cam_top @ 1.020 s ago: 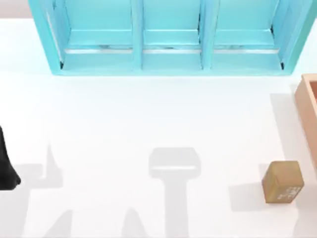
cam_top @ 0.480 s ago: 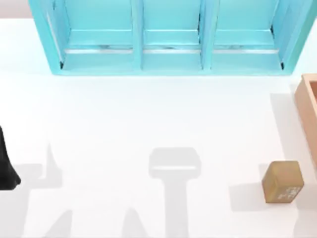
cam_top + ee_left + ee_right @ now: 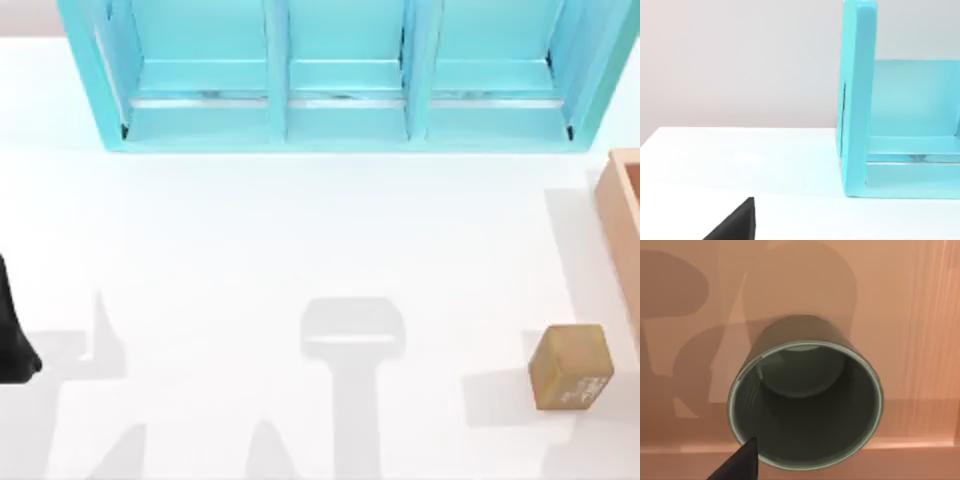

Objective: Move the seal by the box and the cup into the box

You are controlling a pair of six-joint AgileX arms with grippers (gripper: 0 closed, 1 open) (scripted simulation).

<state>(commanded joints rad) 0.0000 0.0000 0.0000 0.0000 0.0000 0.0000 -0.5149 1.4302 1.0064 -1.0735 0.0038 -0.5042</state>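
The seal (image 3: 571,366), a small tan block with white marks on one face, stands upright on the white table at the front right. It is just left of the peach-tan box (image 3: 622,215), which is cut by the right edge. In the right wrist view the dark olive cup (image 3: 805,400) stands upright, mouth up, on the box's floor (image 3: 890,300). My right gripper hangs straight above the cup, with a black part of it (image 3: 740,464) at the picture's edge. My left arm (image 3: 12,340) is parked at the table's left edge.
A turquoise shelf cabinet (image 3: 340,80) with three bays spans the back of the table; its end wall (image 3: 857,100) shows in the left wrist view. A black part of the left gripper (image 3: 735,225) shows there too. White tabletop (image 3: 300,240) lies between cabinet and seal.
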